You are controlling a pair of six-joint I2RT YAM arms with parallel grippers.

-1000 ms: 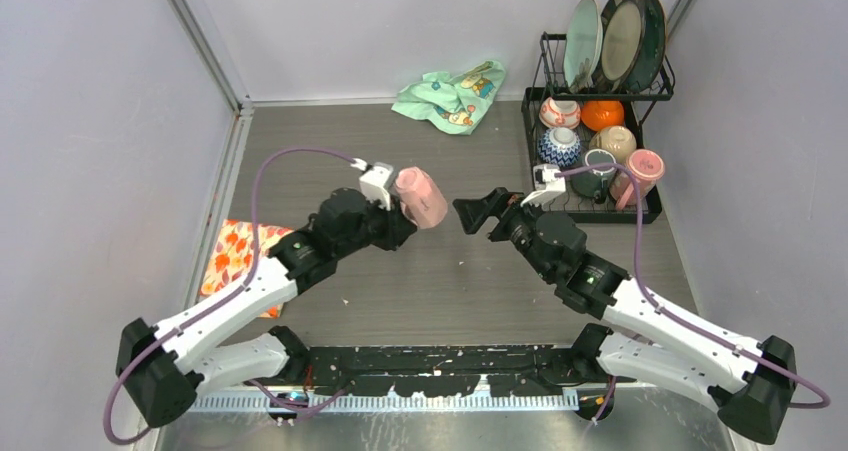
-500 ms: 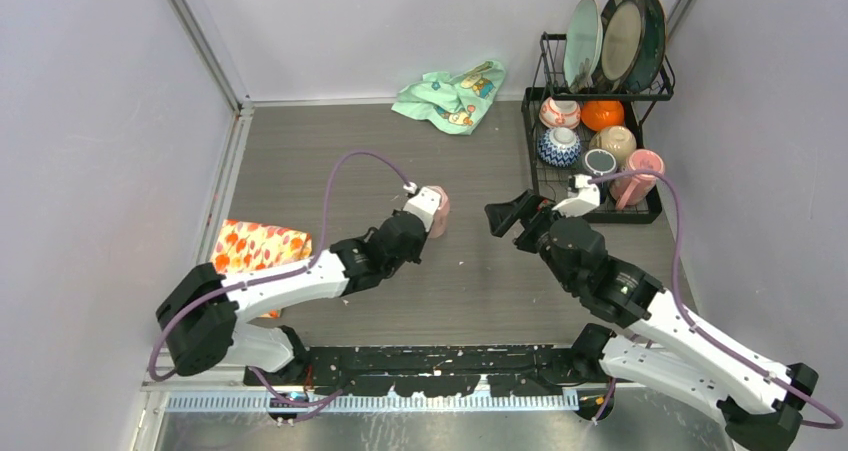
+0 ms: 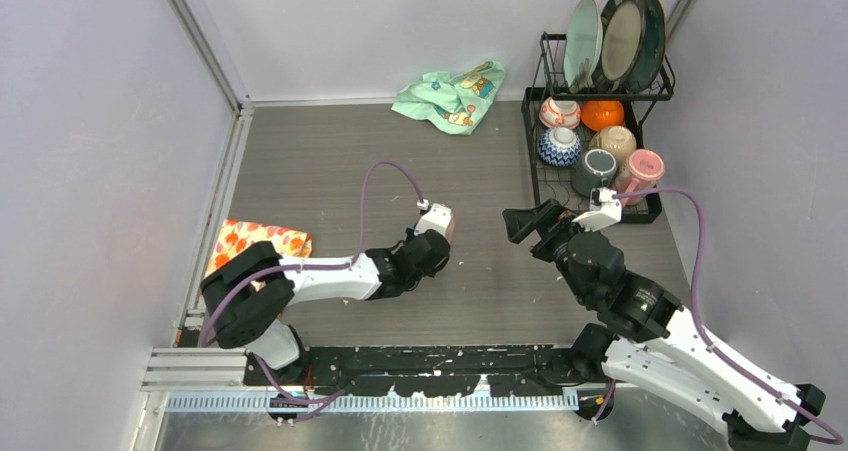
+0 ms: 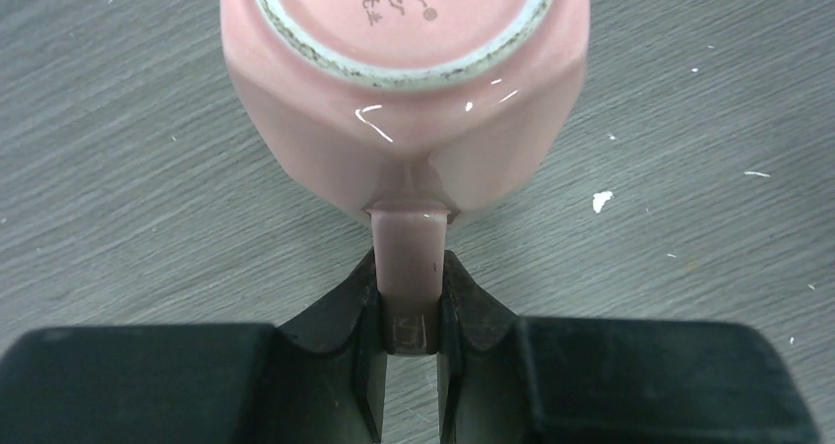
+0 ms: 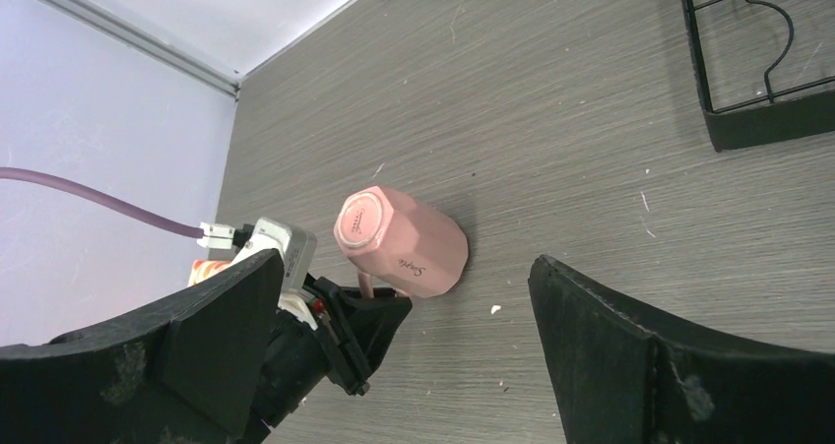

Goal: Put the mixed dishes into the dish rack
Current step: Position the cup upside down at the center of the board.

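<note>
The left arm lies low over the table (image 3: 330, 161). Its elbow is folded near the front left, and its forearm runs to the right toward the middle. The left gripper (image 4: 409, 301) is clamped narrowly on the handle of a pink cup (image 4: 404, 99), with one finger on each side of the handle. The cup is in the middle of the table with its base turned up and tilted toward the left wrist camera. In the right wrist view it sits right at the table surface with a shadow tight beside it, but I cannot tell if its weight rests there.

The right arm rises from the front right and slants up and to the left, with its wrist held above the table. The right gripper (image 3: 522, 225) is spread wide and holds nothing. It points left at the cup from a short way off, between the cup and the rack (image 3: 527, 141).

The rack stands at the far right. Three plates (image 3: 605, 41) stand on edge in its upper shelf. Its lower basket holds bowls (image 3: 560, 146), a dark green cup (image 3: 594, 171) and a second pink cup (image 3: 640, 174). A mint cloth (image 3: 450, 93) lies by the back wall, and an orange cloth (image 3: 250, 251) lies at the left edge beside the left arm.
</note>
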